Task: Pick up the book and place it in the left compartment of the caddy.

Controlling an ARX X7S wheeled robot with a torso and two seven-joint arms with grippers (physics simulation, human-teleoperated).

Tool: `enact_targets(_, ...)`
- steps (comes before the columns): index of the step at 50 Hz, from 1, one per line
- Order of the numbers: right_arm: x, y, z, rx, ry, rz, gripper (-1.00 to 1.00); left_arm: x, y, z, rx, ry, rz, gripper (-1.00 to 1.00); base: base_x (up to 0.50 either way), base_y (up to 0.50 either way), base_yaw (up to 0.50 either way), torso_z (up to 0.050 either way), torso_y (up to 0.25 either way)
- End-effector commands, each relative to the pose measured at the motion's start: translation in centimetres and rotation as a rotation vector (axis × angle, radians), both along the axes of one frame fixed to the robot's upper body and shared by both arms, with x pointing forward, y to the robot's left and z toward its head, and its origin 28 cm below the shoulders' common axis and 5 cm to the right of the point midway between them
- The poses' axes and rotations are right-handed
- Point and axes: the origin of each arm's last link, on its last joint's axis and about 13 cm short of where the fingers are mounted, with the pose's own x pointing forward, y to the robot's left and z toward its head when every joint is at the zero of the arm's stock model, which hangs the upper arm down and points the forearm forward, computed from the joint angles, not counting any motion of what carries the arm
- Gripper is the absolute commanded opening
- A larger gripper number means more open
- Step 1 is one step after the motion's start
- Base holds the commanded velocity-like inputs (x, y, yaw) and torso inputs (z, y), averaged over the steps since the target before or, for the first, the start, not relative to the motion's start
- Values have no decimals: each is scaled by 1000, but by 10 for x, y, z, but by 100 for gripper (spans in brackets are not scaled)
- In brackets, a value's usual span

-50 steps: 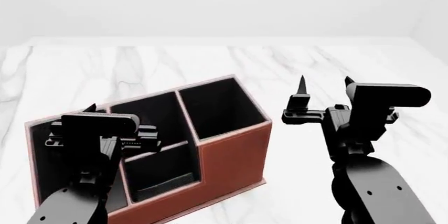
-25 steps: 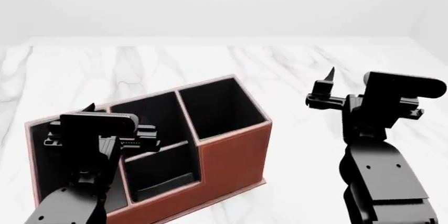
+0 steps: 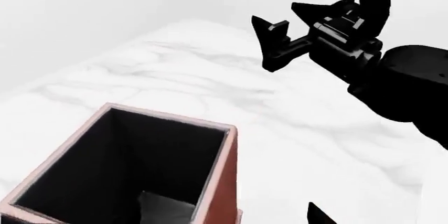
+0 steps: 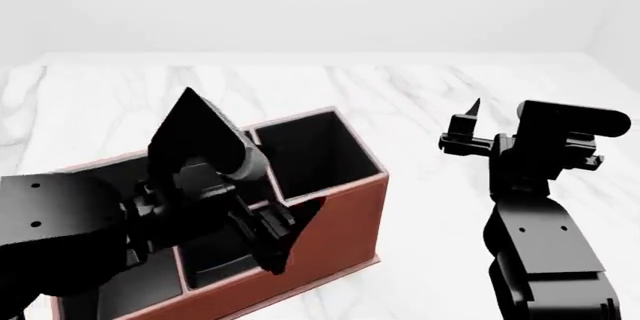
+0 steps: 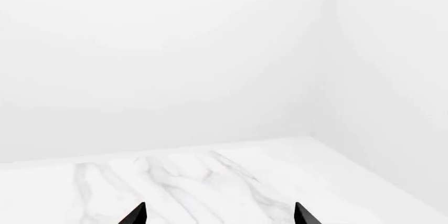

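L arm (image 4: 70,237) hides caddy (image 4: 330,215) L slots; book unseen; R jaws cropped.

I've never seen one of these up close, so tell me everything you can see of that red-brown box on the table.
The caddy is a red-brown, leather-look organiser with black-lined slots and stepped walls, standing upright on the white marble table. Its tall square slot gapes open at the back right; the left wrist view looks down into that slot. The left arm hangs over the lower slots and hides most of them. The right gripper stands clear of it.

Left gripper (image 4: 240,192) spread wide, raised; right gripper (image 4: 495,121) open, upright.
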Motion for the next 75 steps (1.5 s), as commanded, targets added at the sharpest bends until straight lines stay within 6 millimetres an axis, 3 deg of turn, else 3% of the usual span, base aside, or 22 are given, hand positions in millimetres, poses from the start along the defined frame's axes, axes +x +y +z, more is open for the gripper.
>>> enact_targets(1, 2, 0, -3, -2, 15, -3, 100, -17, 4, 28, 139, 129, -279, 100, 0, 0, 0, 0, 0)
enact_targets(6, 3, 0, -3, -1, 15, -3, 100, -16, 3, 29, 146, 132, -285, 100, 0, 0, 0, 0, 0)
enact_targets(20, 3, 1, -5, -5, 19, -3, 100, -3, -24, 40, 286, 226, -404, 100, 0, 0, 0, 0, 0)
enact_targets(48, 4, 2, -7, 0, 18, -1, 100, 28, -56, 21, 416, 343, -521, 100, 0, 0, 0, 0, 0)
enact_targets(59, 3, 3, -4, -3, 13, 2, 100, 20, -81, 7, 458, 369, -636, 100, 0, 0, 0, 0, 0)
enact_targets(75, 4, 5, -6, -6, 20, 7, 100, 5, -92, 1, 476, 386, -727, 100, 0, 0, 0, 0, 0)
